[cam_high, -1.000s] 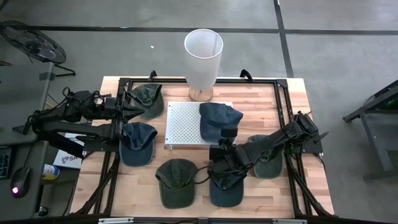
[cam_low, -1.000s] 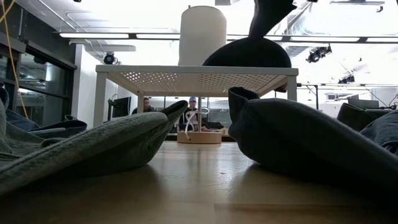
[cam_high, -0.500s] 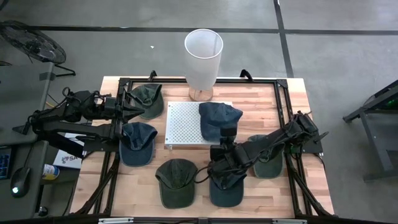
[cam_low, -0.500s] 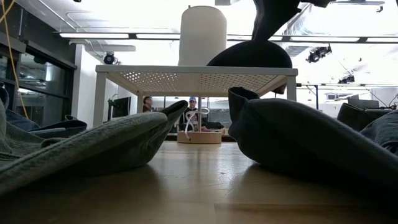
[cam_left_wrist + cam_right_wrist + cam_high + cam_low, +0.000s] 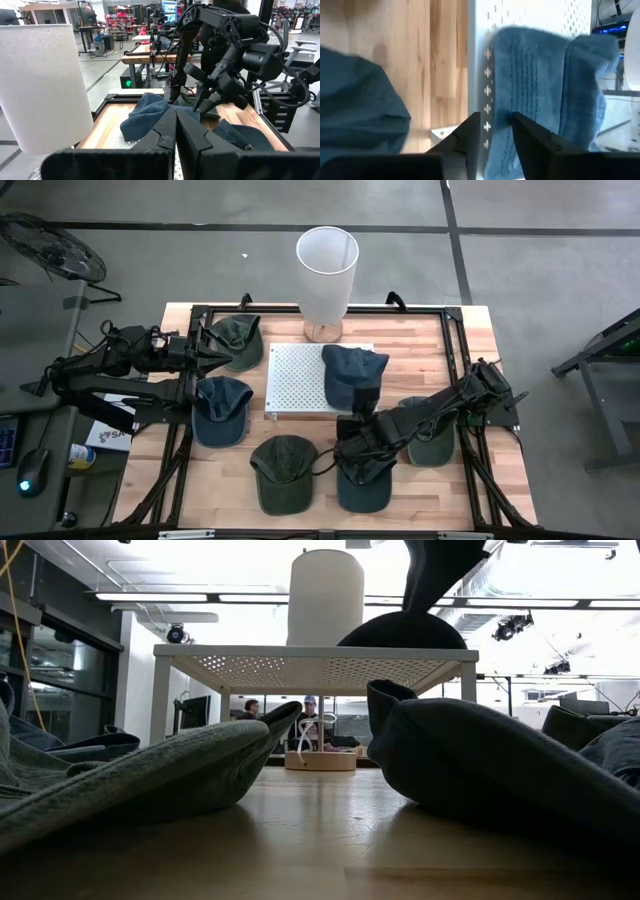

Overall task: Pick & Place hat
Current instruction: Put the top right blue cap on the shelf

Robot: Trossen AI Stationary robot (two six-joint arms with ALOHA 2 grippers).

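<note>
Now the right tool is spreading its fingers and letting go of the blue cap, which is settling just ahead of it on the white perforated platform, so placement looks essentially done.

No readable text anywhere in these views: the caps carry no legible logo or lettering, the white cylinder is blank, and the perforated white platform bears no markings. A small box beside the bench shows a scrap of printing, too tiny to make out. Background screens and signs are illegible too.
</note>
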